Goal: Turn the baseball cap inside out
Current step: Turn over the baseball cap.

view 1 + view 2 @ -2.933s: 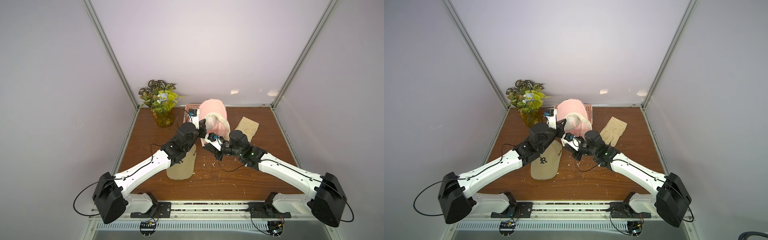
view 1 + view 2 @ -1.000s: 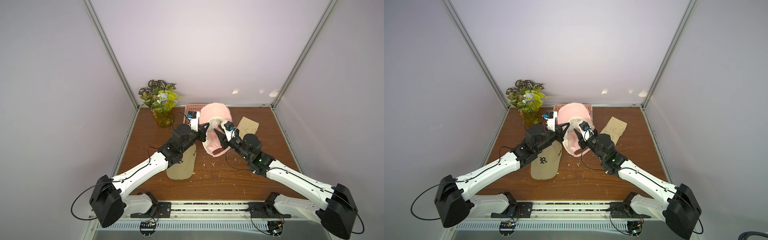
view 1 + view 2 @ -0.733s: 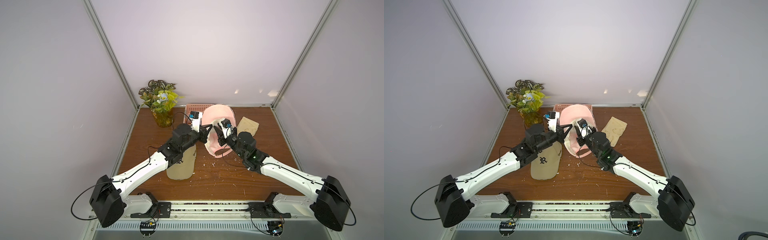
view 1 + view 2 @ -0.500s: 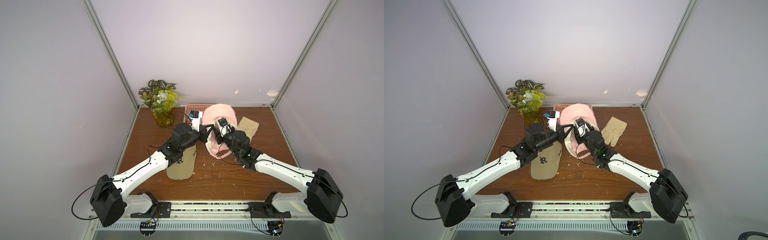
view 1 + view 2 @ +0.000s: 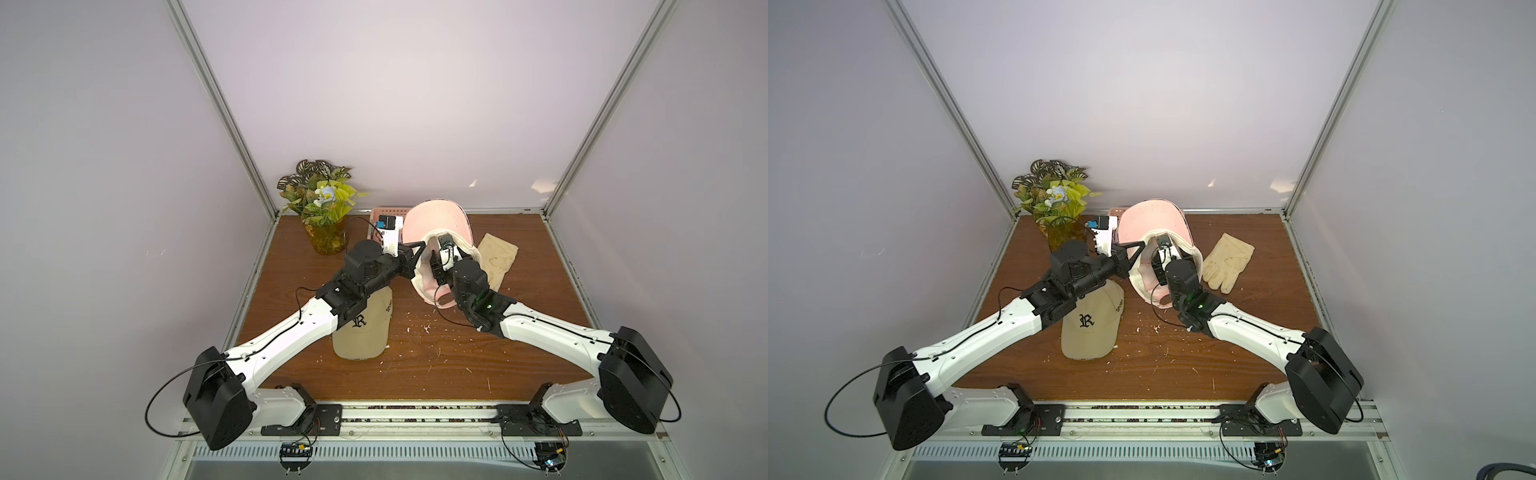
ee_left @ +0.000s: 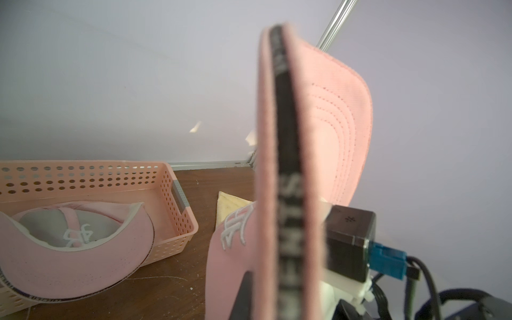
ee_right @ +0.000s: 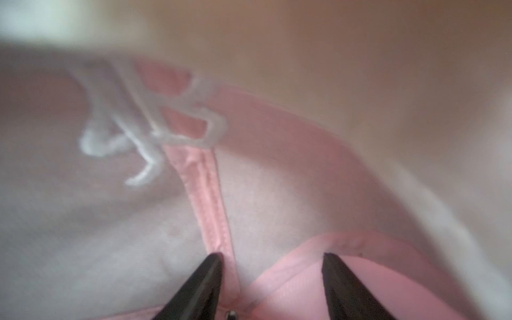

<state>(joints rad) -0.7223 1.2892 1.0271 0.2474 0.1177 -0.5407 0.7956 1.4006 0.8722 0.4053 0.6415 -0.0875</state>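
Right tool [image 7: 273,277] inside pink cap [image 5: 434,220]

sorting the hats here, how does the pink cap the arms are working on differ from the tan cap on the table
The pink cap is held up off the table, brim raised, lining showing; the tan cap lies flat, crown up. The left gripper pinches the pink cap; nothing grips the tan cap. Both are baseball caps with embroidered lettering.

pink cap [image 6: 327,116] edge-on, pink basket [image 6: 177,221]
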